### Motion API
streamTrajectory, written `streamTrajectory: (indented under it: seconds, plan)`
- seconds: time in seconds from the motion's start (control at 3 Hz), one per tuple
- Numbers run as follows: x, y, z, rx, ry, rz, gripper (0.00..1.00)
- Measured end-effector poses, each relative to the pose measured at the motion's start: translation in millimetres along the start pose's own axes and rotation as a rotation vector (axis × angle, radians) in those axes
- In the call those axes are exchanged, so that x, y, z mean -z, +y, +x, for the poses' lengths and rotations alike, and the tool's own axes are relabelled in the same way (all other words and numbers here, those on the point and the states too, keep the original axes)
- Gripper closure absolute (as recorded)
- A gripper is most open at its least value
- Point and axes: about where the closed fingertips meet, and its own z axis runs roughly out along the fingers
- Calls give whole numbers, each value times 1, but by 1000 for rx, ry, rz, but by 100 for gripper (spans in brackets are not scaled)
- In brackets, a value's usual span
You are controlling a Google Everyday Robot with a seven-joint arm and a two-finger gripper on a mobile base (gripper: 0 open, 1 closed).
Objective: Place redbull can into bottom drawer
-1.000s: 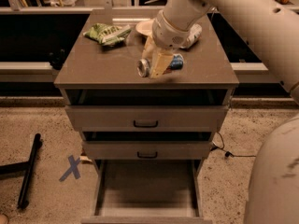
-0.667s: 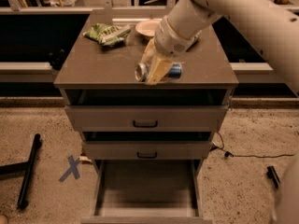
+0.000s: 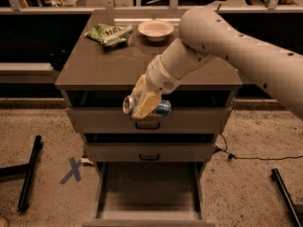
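The table [image 3: 118,65] is behind the tool [image 3: 144,105] now: clenched on the redbull can [image 3: 163,109], it has cleared the edge; the bottom drawer [image 3: 149,188] gapes below.

Claw [image 3: 144,103] gripping redbull can [image 3: 163,109] before top drawer [image 3: 194,119]; bottom drawer [image 3: 149,193] below open, bare.

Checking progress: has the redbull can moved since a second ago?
Yes. Held in the gripper, the redbull can has come off the cabinet top, forward past its front edge, now before the top drawer.
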Motion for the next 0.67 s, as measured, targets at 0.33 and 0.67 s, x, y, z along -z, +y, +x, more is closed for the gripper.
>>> streamTrajectory:
  seconds: [0.33,0.67]
  plan:
    - [-46,28,-8,-80,-38,-69,100]
    - [-46,28,-8,-80,-38,-69,100]
